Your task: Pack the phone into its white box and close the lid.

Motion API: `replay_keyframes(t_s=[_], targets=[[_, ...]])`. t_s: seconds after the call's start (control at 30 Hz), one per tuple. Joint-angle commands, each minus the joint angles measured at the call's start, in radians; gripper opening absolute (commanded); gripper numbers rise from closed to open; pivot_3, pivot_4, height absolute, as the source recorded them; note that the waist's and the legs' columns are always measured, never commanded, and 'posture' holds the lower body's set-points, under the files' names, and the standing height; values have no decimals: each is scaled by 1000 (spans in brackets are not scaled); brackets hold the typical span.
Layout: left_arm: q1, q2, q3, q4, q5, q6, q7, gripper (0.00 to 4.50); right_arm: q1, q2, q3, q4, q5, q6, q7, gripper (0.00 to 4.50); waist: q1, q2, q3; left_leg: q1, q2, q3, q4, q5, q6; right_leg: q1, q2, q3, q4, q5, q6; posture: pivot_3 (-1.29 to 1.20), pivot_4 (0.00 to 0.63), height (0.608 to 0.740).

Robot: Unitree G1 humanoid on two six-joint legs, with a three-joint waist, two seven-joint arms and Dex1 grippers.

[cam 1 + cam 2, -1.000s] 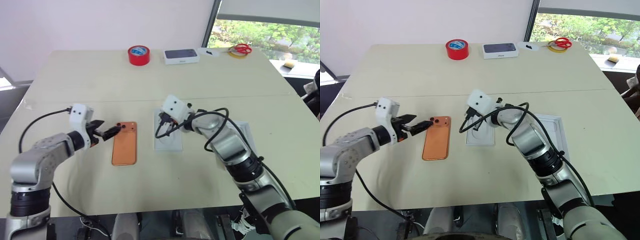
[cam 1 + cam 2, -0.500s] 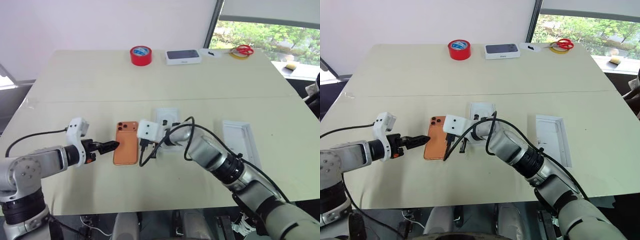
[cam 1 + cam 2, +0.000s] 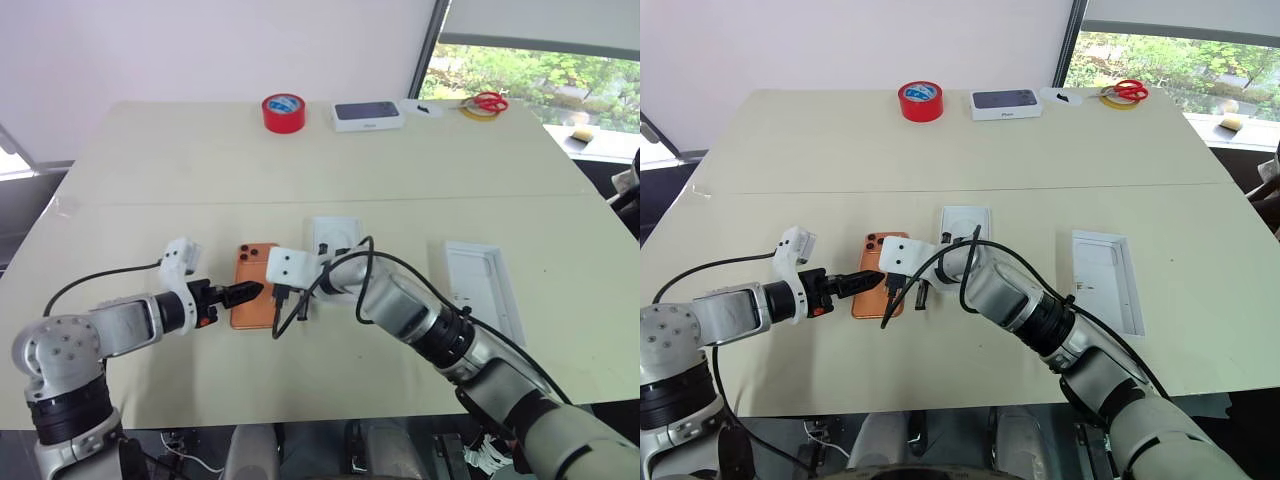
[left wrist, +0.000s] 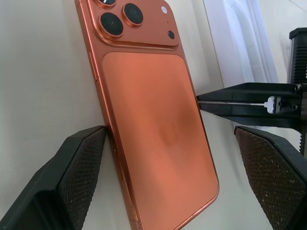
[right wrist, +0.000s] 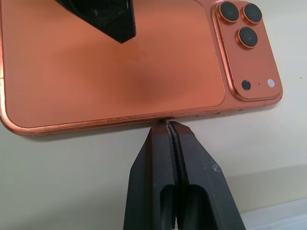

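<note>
At nine o'clock of the scene, the left gripper (image 3: 243, 294) has swung in over the last second from beside the camera corner. It now straddles the near end of the slim orange metal-backed phone (image 3: 256, 285), jaws spread wide, one knurled black pad (image 4: 79, 167) against the phone's edge, the other standing off. The phone lies face down at centre on the matte cream table (image 3: 200, 170), its satin back smooth, with a raised wide lens bar across its far end.

The right gripper (image 5: 167, 125) has dropped from above the white card towards the phone. Its two smooth black fingers are pinched together on nothing, tips butting the phone's long edge. Judging by this, the two are bracing the phone from both sides for a lift; it is not yet grasped.

At three o'clock of the phone's right edge sits the flat white insert card (image 3: 331, 237). At three o'clock, well apart, lies the shallow white cardboard box (image 3: 480, 283), empty.
</note>
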Motion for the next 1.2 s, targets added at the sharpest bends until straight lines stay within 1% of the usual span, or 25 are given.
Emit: replay_keyframes(t_s=[0.03,0.33,0.57,0.73,0.97,1.2], targets=[[-18,-52,-35,34,-119,30,34,4479,-7,14,-10,0,-11,-21,-5,0,2,0,0,0,0,0,0,0,0,0,0,0,0,0,0,0,150,730],[-61,-68,-4,94,-241,23,160,4479,6,22,-19,11,-31,-26,-3,0,2,0,0,0,0,0,0,0,0,1,0,0,0,0,0,0,150,730],[-87,-39,12,160,-328,-67,279,4479,15,27,-23,11,-39,-27,-1,0,1,0,0,0,0,0,0,0,0,0,0,0,0,0,0,0,150,730],[-84,-24,-39,166,-410,-140,350,4479,17,33,-25,14,-44,-29,-2,0,-3,-1,0,0,0,-1,-1,0,0,0,0,0,0,0,0,0,150,730],[-50,34,-136,159,-498,-229,394,4479,21,33,-31,13,-51,-28,-5,0,-4,-1,0,0,0,-1,-2,0,0,-1,0,1,0,0,0,0,150,730],[-25,94,-163,204,-568,-335,423,4479,23,29,-34,10,-54,-26,-5,0,-4,-1,0,0,0,0,-2,0,0,-1,0,1,-1,0,0,0,150,730]])
